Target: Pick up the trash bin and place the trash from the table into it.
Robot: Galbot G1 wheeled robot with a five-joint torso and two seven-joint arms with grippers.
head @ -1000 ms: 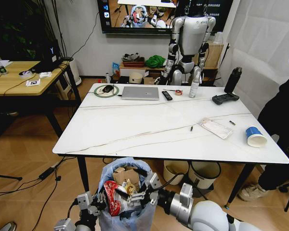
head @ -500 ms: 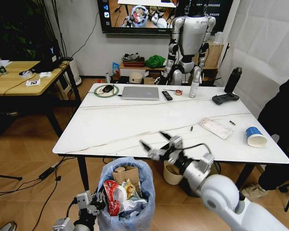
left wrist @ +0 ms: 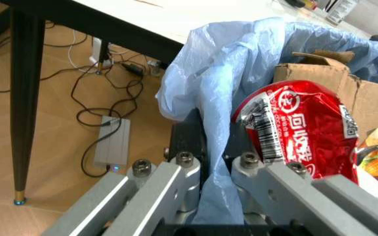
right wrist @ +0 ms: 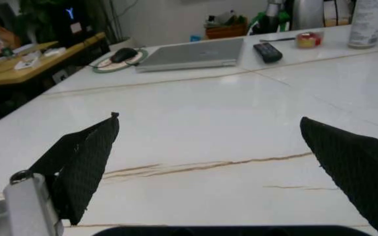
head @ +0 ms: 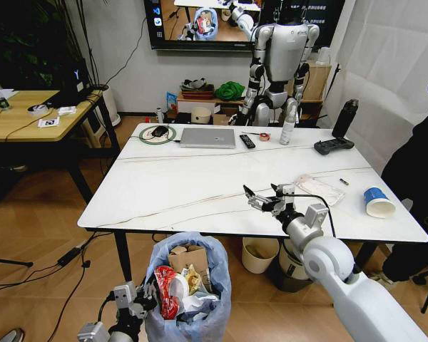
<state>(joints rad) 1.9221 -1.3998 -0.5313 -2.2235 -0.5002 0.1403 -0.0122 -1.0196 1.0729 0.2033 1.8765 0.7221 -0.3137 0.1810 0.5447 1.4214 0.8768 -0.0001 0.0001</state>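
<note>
The right arm [head: 342, 285] is glossy white with silver joint rings and a thin black cable. Its right gripper [head: 265, 200] has black, cross-hatched pads [right wrist: 87, 162]. The left gripper [left wrist: 208, 196] is grey metal, studded with round screws.

The lower part of the trash bin [head: 187, 292] runs off the bottom edge of the head view, so its base cannot be seen. The blue bag hides the bin's wall where the left gripper [head: 132, 299] meets it, and that arm is cut off at the same edge. In the left wrist view the fingers [left wrist: 287, 182] pass under the frame edge. A person's dark sleeve [head: 417, 171] is cropped at the right. The small dark item [head: 284, 190] lying on the table [head: 185, 185] is too tiny to identify.
</note>
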